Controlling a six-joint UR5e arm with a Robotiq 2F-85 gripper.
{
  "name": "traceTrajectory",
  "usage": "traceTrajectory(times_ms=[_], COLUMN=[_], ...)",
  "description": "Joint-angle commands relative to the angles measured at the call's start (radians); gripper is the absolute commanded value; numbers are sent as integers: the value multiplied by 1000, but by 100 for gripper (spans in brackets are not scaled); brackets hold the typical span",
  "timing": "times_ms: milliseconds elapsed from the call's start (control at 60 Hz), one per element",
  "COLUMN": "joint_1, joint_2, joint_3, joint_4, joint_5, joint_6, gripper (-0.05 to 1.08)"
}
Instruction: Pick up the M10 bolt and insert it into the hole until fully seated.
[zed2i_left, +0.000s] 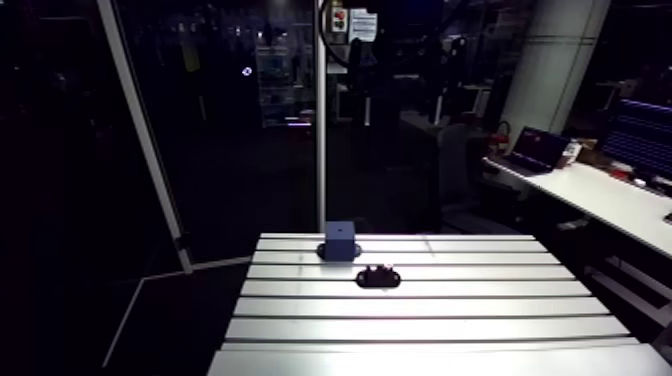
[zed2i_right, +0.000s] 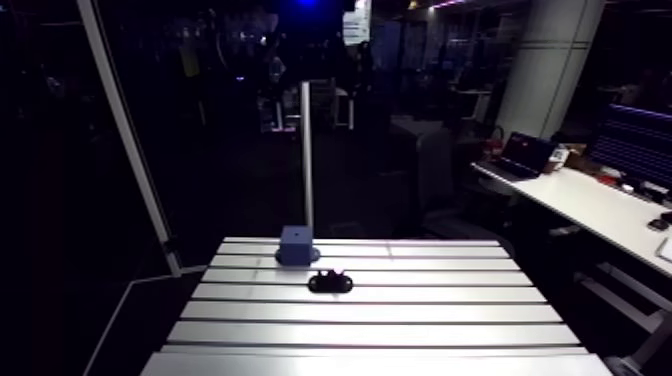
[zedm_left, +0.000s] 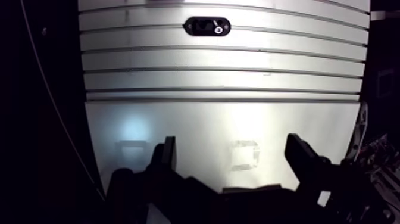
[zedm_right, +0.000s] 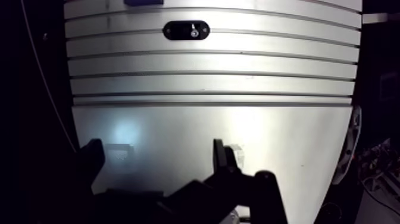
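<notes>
The gripper (zedm_left: 232, 145) is hovering released and empty, because the M10 bolt (zedm_left: 218, 28) is lying far ahead in its black holder (zedm_left: 199, 26).

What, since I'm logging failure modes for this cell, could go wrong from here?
The bolt looks small in its black holder, far ahead of the open gripper: an off-centre approach might close on the holder instead. The blue block stands close behind the holder, so the fingers could bump it.
</notes>
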Motion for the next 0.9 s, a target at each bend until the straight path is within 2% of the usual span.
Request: traceTrajectory(times_ms=[17,217,467,683,700,817,900], joint_1=[2,-7,-14,-42,-48,-57,-80], joint_2=[-1,1,1,10,14,15,16], joint_3=[4,37,199,298,335,383,423], joint_4=[-1,-32,-284,-400,-462,-558,-624], joint_5=[-2,-2,0,0,4,12,32], joint_6=[-1,0,-61,-67,-72,-89,-91], gripper=[1,1,1,1,1,1,1])
